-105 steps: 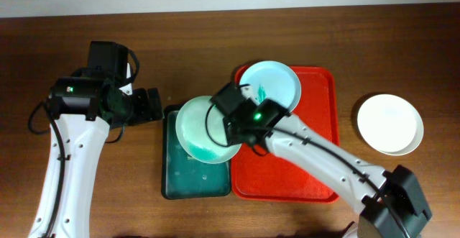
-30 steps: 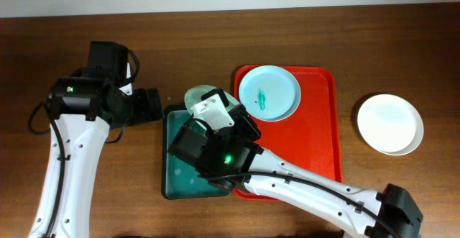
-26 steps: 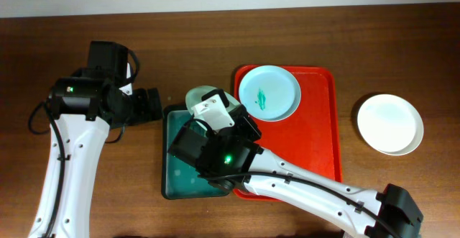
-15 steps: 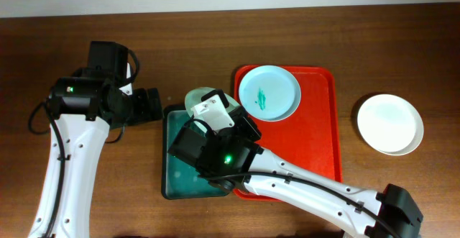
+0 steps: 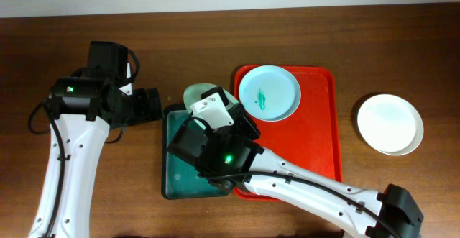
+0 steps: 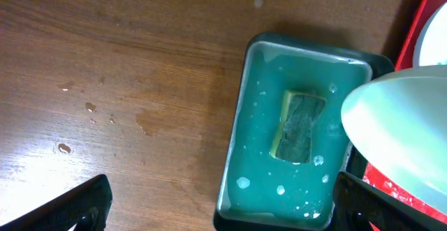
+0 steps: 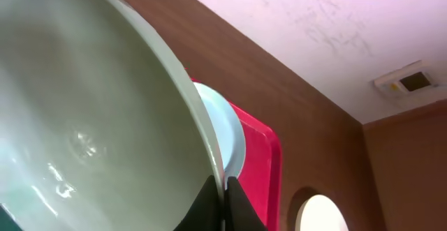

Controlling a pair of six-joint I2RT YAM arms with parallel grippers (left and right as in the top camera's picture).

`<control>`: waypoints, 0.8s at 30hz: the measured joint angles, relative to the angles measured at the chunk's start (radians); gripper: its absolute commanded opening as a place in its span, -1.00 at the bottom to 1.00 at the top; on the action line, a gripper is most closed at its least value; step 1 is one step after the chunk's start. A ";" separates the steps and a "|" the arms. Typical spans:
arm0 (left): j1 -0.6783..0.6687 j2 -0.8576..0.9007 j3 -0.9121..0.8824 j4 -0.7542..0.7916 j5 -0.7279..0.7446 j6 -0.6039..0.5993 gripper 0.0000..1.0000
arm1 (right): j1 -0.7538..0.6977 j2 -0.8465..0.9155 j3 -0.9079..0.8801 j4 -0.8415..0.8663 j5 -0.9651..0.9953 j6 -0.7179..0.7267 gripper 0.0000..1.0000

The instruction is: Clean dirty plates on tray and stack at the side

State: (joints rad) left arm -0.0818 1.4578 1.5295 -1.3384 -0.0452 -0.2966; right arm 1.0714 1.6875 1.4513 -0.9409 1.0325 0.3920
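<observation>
My right gripper (image 5: pixel 213 116) is shut on the rim of a pale mint plate (image 5: pixel 198 94), held tilted steeply over the back of the dark teal tray (image 5: pixel 170 184). In the right wrist view the fingers (image 7: pixel 223 202) pinch that plate (image 7: pixel 91 119) at its edge. A second plate (image 5: pixel 269 92) with a teal smear lies at the back of the red tray (image 5: pixel 316 144). A third, white plate (image 5: pixel 390 124) sits on the table at the right. My left gripper (image 5: pixel 153 103) is open and empty, left of the teal tray.
In the left wrist view the teal tray (image 6: pixel 237 154) holds soapy water and a sponge (image 6: pixel 300 125), with the held plate (image 6: pixel 405 133) hanging over its right side. Water drops lie on the wooden table (image 6: pixel 105 84) left of it.
Since 3.5 s ago my right arm has swung over the teal tray and tipped the plate from near flat to steeply tilted. In the last second the plate shifted slightly left. The left arm stayed still.
</observation>
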 measured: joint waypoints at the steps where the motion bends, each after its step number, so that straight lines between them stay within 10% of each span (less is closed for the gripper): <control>1: 0.000 0.000 0.000 0.000 0.000 0.000 0.99 | 0.000 0.000 0.000 0.014 -0.005 0.002 -0.92; 24: 0.000 0.000 0.000 0.000 0.000 0.000 0.99 | -0.019 0.000 0.004 -0.002 -0.066 -0.011 -0.92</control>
State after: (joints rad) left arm -0.0818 1.4578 1.5295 -1.3384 -0.0452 -0.2962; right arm 1.0523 1.6875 1.4551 -0.9432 0.9665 0.3809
